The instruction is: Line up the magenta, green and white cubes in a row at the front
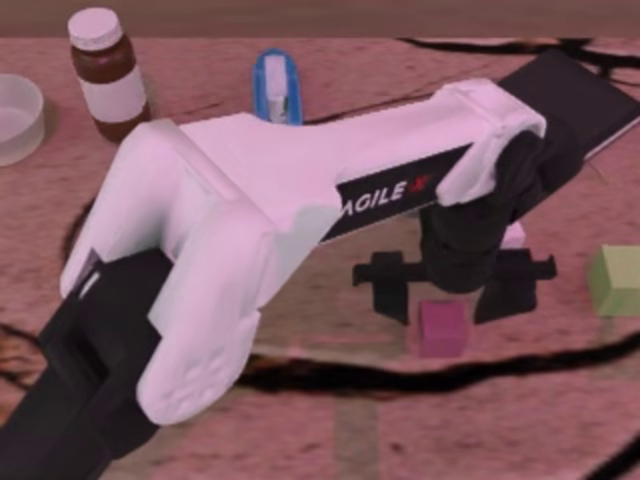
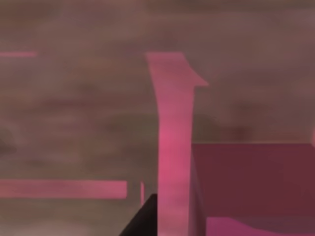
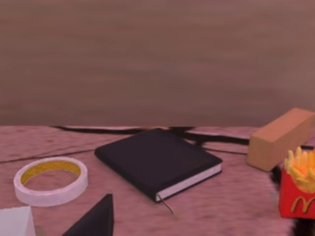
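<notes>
Three cubes were on the table, only one in full view. The white cube (image 1: 513, 236) was mostly hidden behind the left gripper (image 1: 448, 290), with just a pale corner showing. The green cube (image 1: 615, 280) was cut off by the right edge of the top view. The left arm (image 1: 250, 230) covered much of the table's middle.

The left wrist view was close-in and hard to read: a dark magenta face (image 2: 251, 182) filled the lower part, and a pink upright strip beside it couldn't be identified. The right arm didn't show in the top view. Right gripper (image 3: 93, 219): only a dark tip in its own view, so I can't tell its state. A pale corner at that view's edge was also unidentifiable.

The surface was a mottled pinkish-brown tabletop (image 1: 300, 430) with dark winding streaks and a plain brown wall behind. Clutter: a brown bottle (image 1: 105, 75), a clear bowl (image 1: 18, 118), a blue stapler-like item (image 1: 277, 88), a black notebook (image 1: 590, 95), a tape roll (image 3: 50, 181), a wooden block (image 3: 280, 138) and a fries box (image 3: 298, 189).

The magenta cube (image 1: 442, 328) was small, matte and plain, right of centre on the table, just in front of the left gripper. That gripper's jaws were spread wide and held nothing. The green cube was larger and sat well to the magenta's right.
</notes>
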Motion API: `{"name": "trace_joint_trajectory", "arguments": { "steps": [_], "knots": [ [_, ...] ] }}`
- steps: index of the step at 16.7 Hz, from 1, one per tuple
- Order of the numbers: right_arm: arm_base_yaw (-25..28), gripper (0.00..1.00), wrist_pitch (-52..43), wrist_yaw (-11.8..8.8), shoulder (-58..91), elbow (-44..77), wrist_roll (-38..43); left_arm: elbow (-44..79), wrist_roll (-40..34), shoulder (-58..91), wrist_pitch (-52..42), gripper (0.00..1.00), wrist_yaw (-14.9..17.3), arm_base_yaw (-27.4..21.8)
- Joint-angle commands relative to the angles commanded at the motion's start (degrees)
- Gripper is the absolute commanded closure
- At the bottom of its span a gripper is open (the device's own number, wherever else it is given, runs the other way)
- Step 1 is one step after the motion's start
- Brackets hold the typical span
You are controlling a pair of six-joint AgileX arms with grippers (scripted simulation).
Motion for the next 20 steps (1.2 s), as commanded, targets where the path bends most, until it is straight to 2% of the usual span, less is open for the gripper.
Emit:
{"name": "trace_joint_trajectory", "arguments": {
  "steps": [11,17,20],
  "knots": [
    [0.0,0.0,0.0,0.0,0.0,0.0,0.0,1.0,-0.09,0.16,-1.0,0.0,0.0,0.14],
    [0.0,0.0,0.0,0.0,0.0,0.0,0.0,13.94,-0.4,0.41,-13.81,0.0,0.03,0.82],
    [0.0,0.0,0.0,0.0,0.0,0.0,0.0,16.17,-0.29,0.15,-16.03,0.0,-0.01,0.97]
  ]
}}
